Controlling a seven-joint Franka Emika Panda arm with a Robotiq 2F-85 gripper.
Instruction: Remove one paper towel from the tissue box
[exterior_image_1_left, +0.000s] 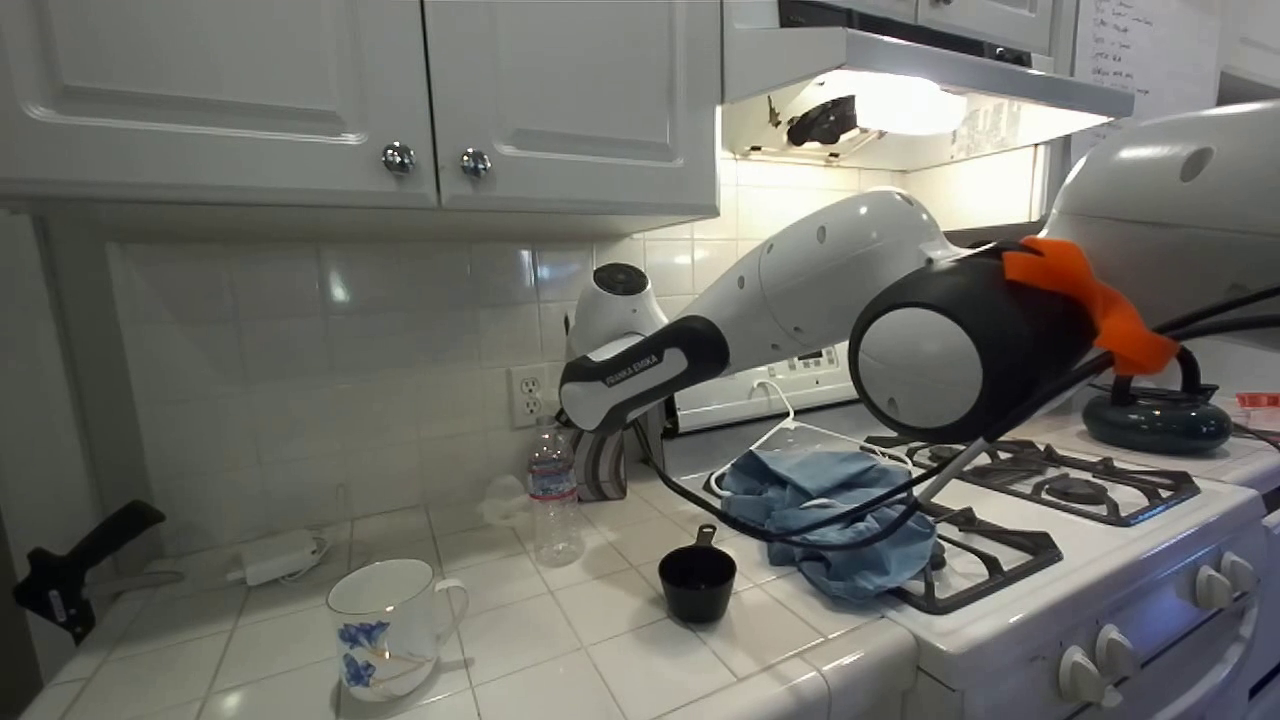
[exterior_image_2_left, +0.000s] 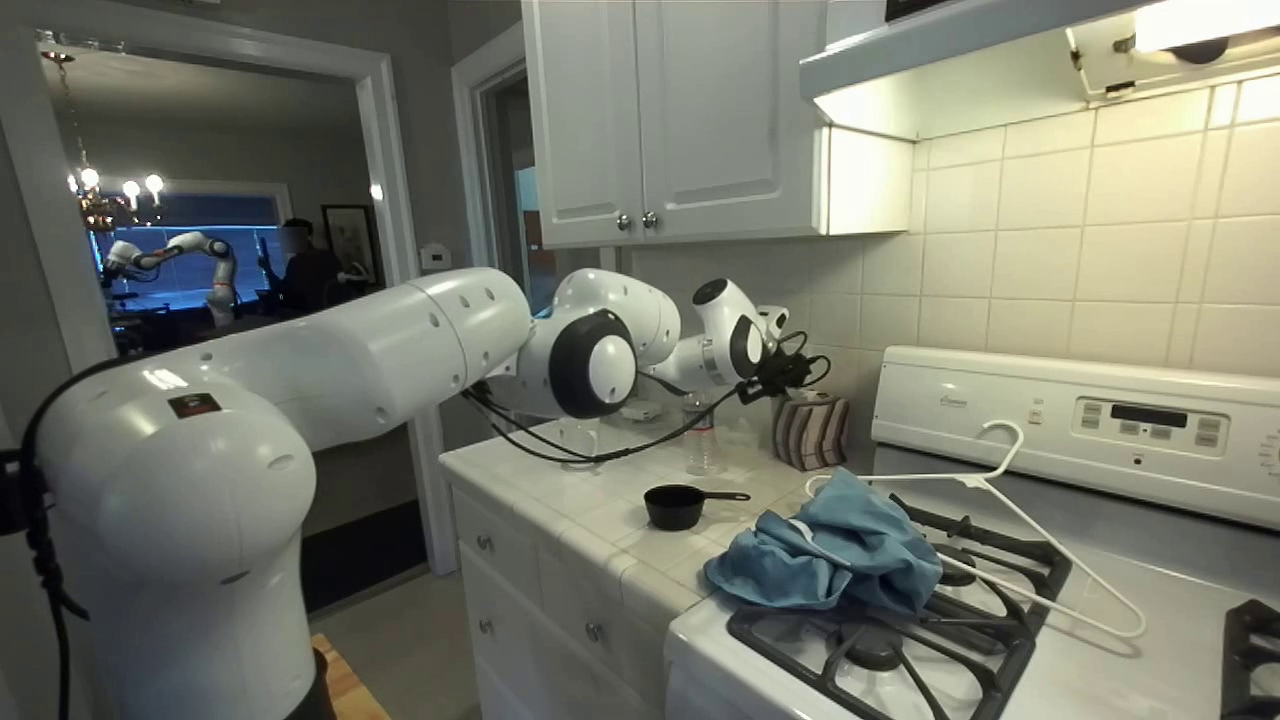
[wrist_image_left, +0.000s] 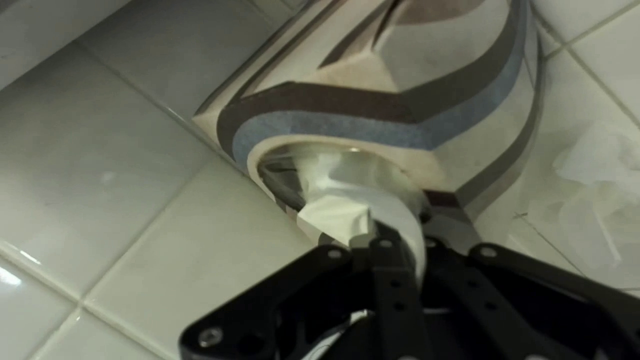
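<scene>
"Wrist view: where's the paper towel?"
"Pinched by the gripper, leading from the tissue box on the counter."
"Risk?"
"A hard tug could tip the box."

On a white tiled counter: a black measuring cup near the front edge, and a white, blue-flowered mug. Farther back, a clear bottle near a striped tissue box, and a small corded white block.
</scene>
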